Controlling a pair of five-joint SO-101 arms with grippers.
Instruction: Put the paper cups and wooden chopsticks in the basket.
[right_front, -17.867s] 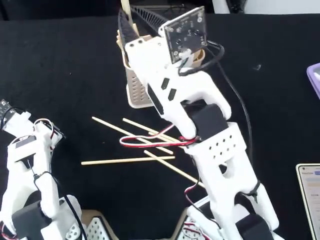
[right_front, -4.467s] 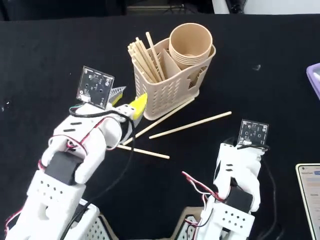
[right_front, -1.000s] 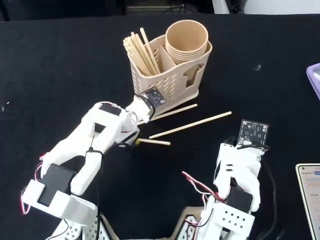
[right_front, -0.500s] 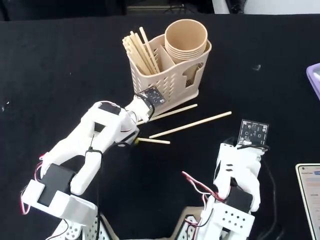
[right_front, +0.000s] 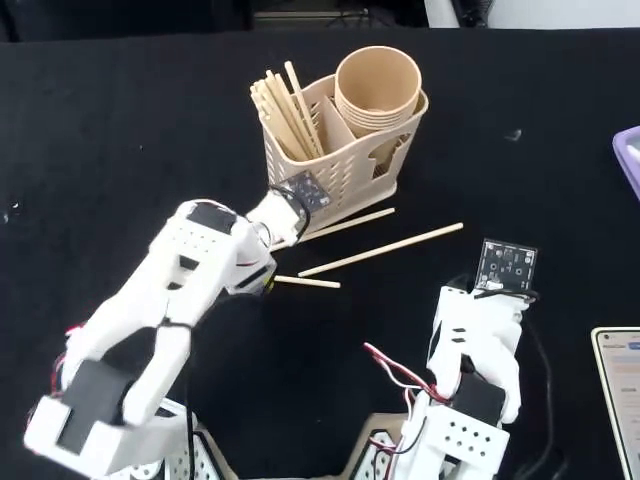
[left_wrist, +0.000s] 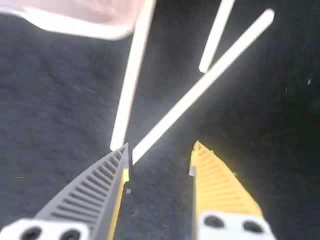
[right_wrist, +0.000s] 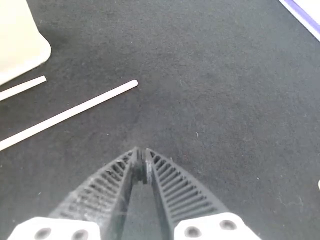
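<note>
Presently, the left hand (left_wrist: 160, 147), jaws parted, hangs at the near ends of thin pale wooden chopsticks (left_wrist: 200, 85) lying just ahead on the black counter (left_wrist: 60, 100): light, stiff, roll-prone, probably best pinched mid-length.

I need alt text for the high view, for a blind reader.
A beige basket on a black table holds stacked paper cups and a bundle of wooden chopsticks. Three loose chopsticks lie beside it, and the left arm is extended toward them. The right arm rests folded near the lower edge.
</note>
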